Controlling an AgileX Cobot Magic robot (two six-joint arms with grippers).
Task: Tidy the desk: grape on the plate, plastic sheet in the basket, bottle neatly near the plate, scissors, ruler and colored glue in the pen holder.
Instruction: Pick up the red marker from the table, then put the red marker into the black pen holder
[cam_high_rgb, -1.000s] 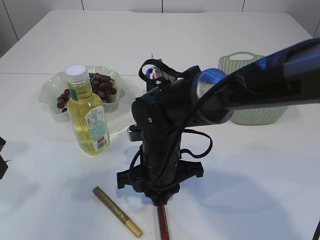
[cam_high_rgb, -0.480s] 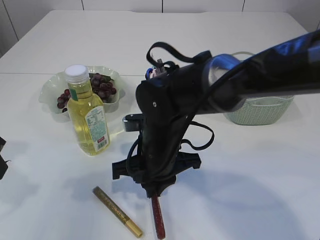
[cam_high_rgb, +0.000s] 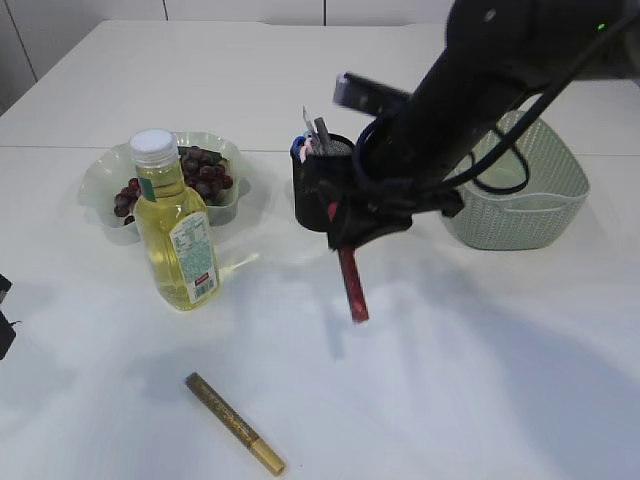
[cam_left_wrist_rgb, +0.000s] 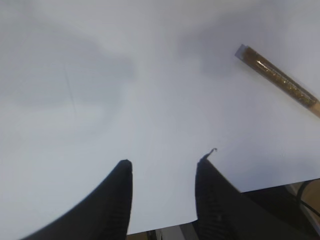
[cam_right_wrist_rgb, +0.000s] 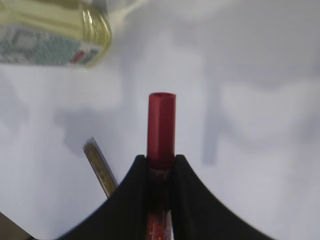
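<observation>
Nearest me, the gold glue tube (cam_high_rgb: 234, 423) lies flat on the white table (cam_high_rgb: 480, 380), untouched and well below and to the left of the working jaws; in the left wrist view it sits ahead and to the right of the left gripper (cam_left_wrist_rgb: 162, 172), whose jaws stand spread over bare tabletop with nothing between them. Above it, the right gripper (cam_high_rgb: 345, 240) hangs clear of the table, its jaws pinched on the red glue tube (cam_high_rgb: 351, 285), which dangles below them, tilted slightly. Just behind the jaws stands the black pen holder (cam_high_rgb: 320, 190), already holding several tools I cannot identify. To their left stands the bottle (cam_high_rgb: 175, 225), close by the plate (cam_high_rgb: 100, 180) that carries the grapes (cam_high_rgb: 205, 172). To their right sits the green basket (cam_high_rgb: 525, 200); I cannot see its contents. By my reckoning, the two glue tubes remain.
</observation>
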